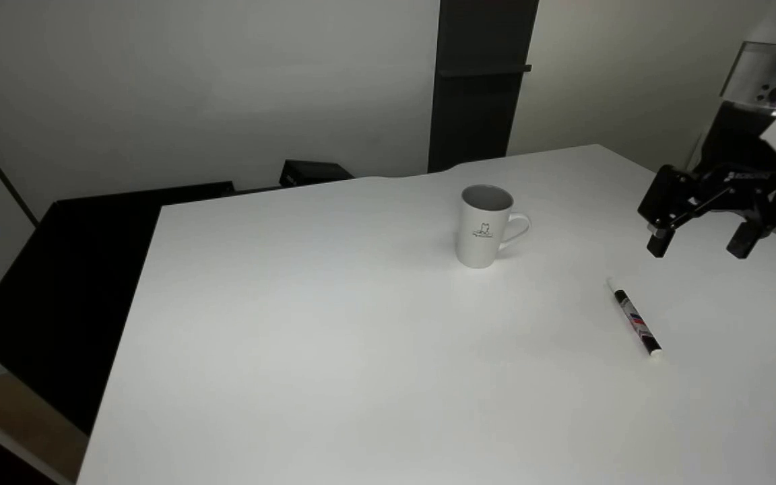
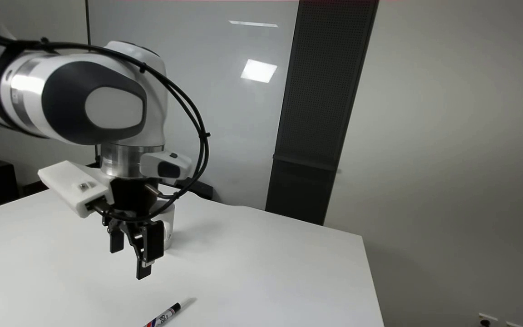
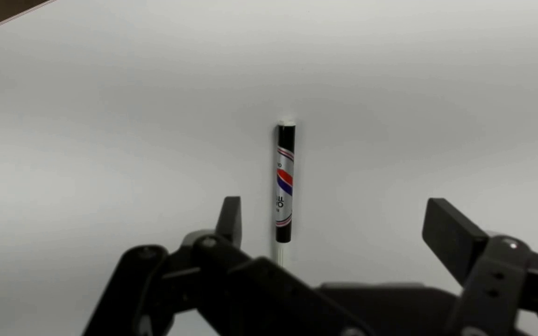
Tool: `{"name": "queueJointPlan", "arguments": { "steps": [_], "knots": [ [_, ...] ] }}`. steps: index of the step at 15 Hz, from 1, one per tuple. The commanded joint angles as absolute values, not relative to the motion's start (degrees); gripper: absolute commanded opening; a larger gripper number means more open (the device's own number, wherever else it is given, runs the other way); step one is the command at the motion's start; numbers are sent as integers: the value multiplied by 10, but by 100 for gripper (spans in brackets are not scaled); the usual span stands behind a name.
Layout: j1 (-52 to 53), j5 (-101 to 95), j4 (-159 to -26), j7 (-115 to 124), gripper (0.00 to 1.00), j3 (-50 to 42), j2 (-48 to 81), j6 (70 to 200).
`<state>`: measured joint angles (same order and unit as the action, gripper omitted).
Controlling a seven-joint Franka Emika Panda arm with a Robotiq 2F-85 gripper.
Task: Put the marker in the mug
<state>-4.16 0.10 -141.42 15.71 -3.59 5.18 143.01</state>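
The marker, black with a silver, red and blue label and a white cap, lies flat on the white table in both exterior views (image 1: 636, 322) (image 2: 166, 314). Its near part is cut off in an exterior view. In the wrist view the marker (image 3: 285, 186) points away, nearer the left finger, its white end partly hidden by the gripper. The white mug (image 1: 479, 236) stands upright with its handle to the right; in an exterior view the mug (image 2: 168, 222) is partly hidden behind the gripper. My gripper (image 1: 698, 250) (image 2: 130, 260) (image 3: 336, 221) is open and empty, above the table and apart from the marker.
The white table (image 1: 307, 337) has its edge at the upper left of the wrist view. A black box (image 1: 314, 172) and a dark surface (image 1: 58, 289) are beyond the table edge. A dark wall panel (image 2: 320, 113) stands behind. A black cable (image 2: 202, 136) loops beside the wrist.
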Motion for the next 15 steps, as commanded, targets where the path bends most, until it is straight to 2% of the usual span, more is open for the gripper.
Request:
{"name": "queueJointPlan", "arguments": {
  "steps": [1, 8, 15],
  "knots": [
    [-38, -16, -1414, 179, 100, -46, 71, 1459],
    [-33, 10, -1416, 169, 100, -53, 144, 1566],
    [-6, 9, -1413, 182, 100, -75, 204, 1612]
  ]
}}
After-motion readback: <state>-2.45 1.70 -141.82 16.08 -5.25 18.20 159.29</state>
